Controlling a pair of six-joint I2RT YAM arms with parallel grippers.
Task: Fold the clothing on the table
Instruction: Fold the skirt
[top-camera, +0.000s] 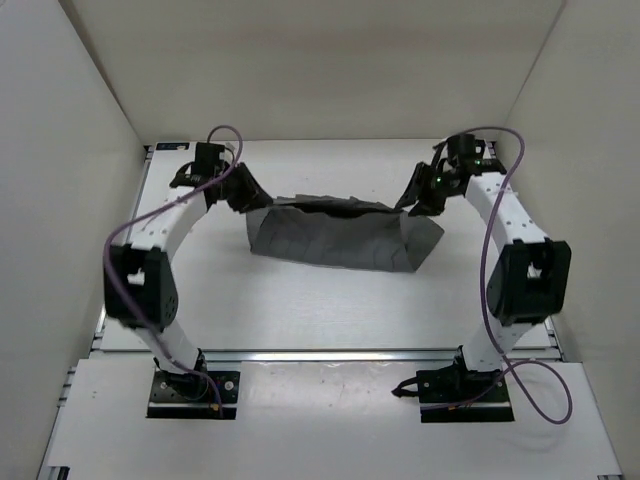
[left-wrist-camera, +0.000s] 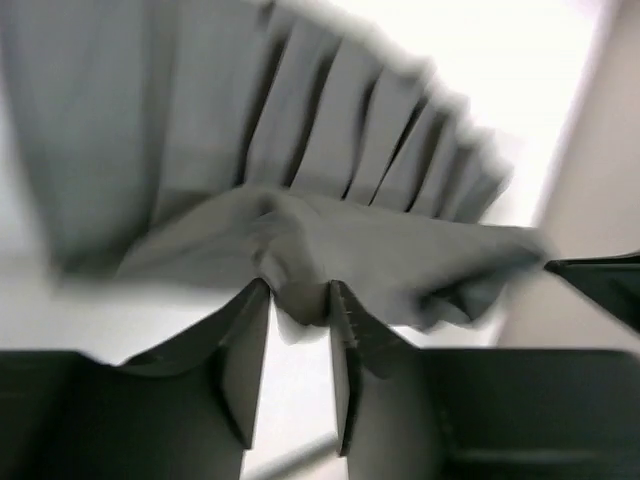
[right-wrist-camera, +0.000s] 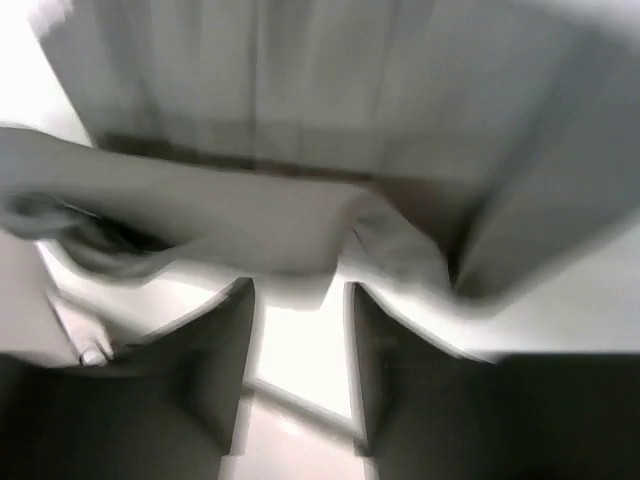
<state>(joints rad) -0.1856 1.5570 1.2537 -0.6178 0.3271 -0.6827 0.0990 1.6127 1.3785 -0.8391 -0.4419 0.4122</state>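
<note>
Left tool at creased grey clothing

Three cams: one overhead, two wrist-mounted.
Top external sits high at the near side, looks down and forward over the whole worktop, far off. Left wrist looks out past the left gripper, right wrist past the right gripper, both close up and blurred. All three share the clothing; the wrist views catch it from opposite ends, with worktop behind.
</note>
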